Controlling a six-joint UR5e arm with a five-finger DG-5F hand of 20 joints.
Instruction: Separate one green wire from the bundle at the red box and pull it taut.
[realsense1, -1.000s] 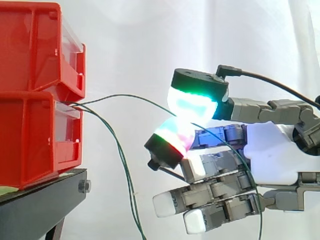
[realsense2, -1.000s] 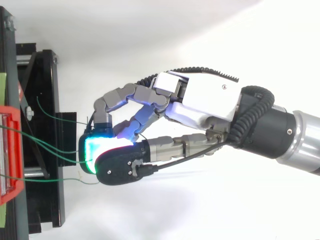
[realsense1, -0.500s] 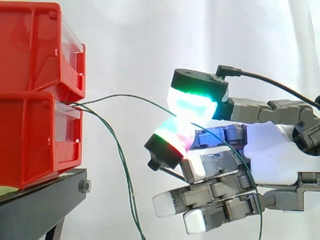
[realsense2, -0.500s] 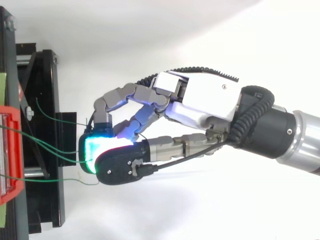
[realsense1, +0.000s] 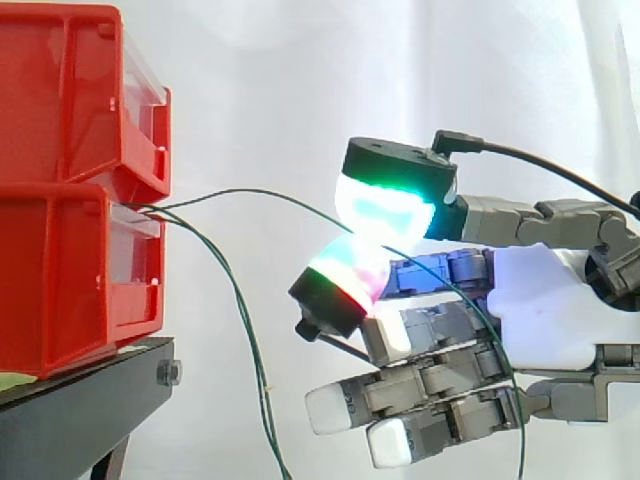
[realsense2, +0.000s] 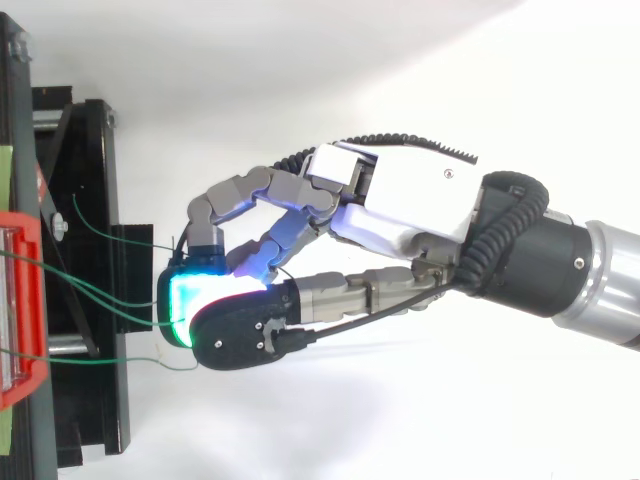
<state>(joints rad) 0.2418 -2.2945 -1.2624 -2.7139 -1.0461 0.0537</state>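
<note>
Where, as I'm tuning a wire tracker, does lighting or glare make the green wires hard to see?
Side view: the bright curtain keeps the green wire dark and clear, until the green-cyan glow of the fingers swallows it at the pinch. Top view: the same glow floods the pinch, the wire dims over the black stand, and the upper right is washed out white.

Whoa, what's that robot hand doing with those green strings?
The robot's hand is pinching one green wire between two glowing fingertips, a little way out from the stacked red boxes. That wire comes out from between the boxes and bows gently on its way to the pinch, so it is not pulled tight yet. The other green wires droop down beside the black stand.
</note>
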